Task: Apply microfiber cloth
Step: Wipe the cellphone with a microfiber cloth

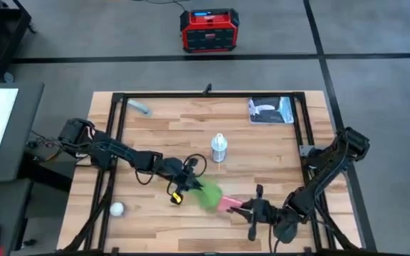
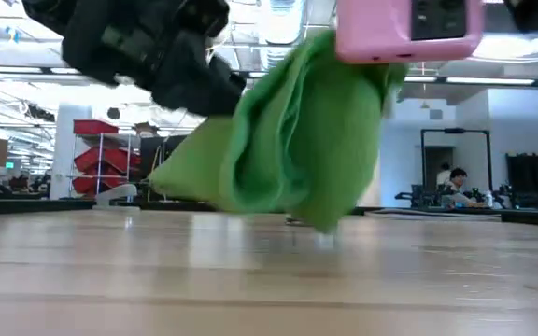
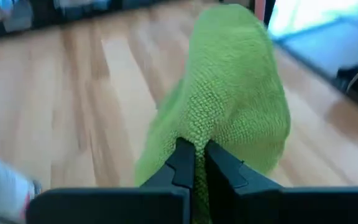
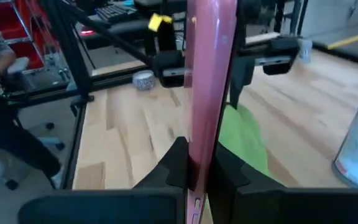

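The bright green microfiber cloth (image 1: 208,193) hangs near the table's front middle, with my left gripper (image 1: 191,182) shut on it. Its far end (image 2: 362,75) lies against a pink-cased phone (image 1: 230,204), which my right gripper (image 1: 248,209) holds in the air, shut on it. In the low view the phone (image 2: 409,28) is at the top, and the cloth (image 2: 288,140) drapes down from it toward the wood. Whether the cloth's lowest fold (image 2: 325,222) touches the table cannot be told. My left gripper pinches a bunched fold of the cloth (image 3: 194,140) between its two fingers, coming roughly level from the table's left. The cloth bulges past the fingertips (image 3: 182,162) in several layers, slack, and reaches up to the phone. My right gripper pinches the phone near one end, one finger on each broad face (image 4: 197,149), coming level from the table's right. The phone stands on its long edge, pointing away from the fingers (image 4: 178,163) toward the left arm, lifted clear of the table.
A clear spray bottle (image 1: 219,148) stands behind the cloth at mid-table. A small patterned white bowl stands front left, a small yellow tag is fixed on the left gripper, a blue-and-white packet (image 1: 270,110) back right, and a grey object (image 1: 139,107) back left.
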`<state>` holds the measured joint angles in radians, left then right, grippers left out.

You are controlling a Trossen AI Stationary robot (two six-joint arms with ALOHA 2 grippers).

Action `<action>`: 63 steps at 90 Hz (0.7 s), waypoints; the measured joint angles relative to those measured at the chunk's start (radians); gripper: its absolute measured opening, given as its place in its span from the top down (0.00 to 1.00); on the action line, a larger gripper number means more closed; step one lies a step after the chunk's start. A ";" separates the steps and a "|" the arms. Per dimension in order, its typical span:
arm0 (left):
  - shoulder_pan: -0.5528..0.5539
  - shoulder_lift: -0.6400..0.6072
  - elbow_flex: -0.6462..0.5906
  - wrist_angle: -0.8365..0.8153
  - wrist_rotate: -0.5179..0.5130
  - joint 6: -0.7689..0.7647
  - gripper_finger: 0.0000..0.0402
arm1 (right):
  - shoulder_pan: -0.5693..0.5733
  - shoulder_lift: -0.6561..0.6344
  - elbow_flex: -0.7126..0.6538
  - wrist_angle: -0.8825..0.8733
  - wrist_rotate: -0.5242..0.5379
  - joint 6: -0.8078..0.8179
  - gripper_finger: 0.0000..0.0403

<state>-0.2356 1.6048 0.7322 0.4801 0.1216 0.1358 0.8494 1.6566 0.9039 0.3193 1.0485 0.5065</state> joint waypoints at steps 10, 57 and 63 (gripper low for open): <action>0.000 -0.002 0.000 0.110 0.030 0.018 1.00 | -0.016 0.000 0.000 0.019 -0.003 -0.054 0.97; 0.021 -0.004 0.002 0.331 0.181 0.031 1.00 | -0.098 0.001 0.000 0.097 -0.098 -0.200 0.97; 0.015 -0.003 0.002 0.264 0.176 0.016 1.00 | -0.084 0.001 0.000 0.199 -0.014 -0.348 0.97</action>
<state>-0.2210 1.6016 0.7338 0.7442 0.2974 0.1513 0.7650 1.6576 0.9039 0.5184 1.0344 0.1582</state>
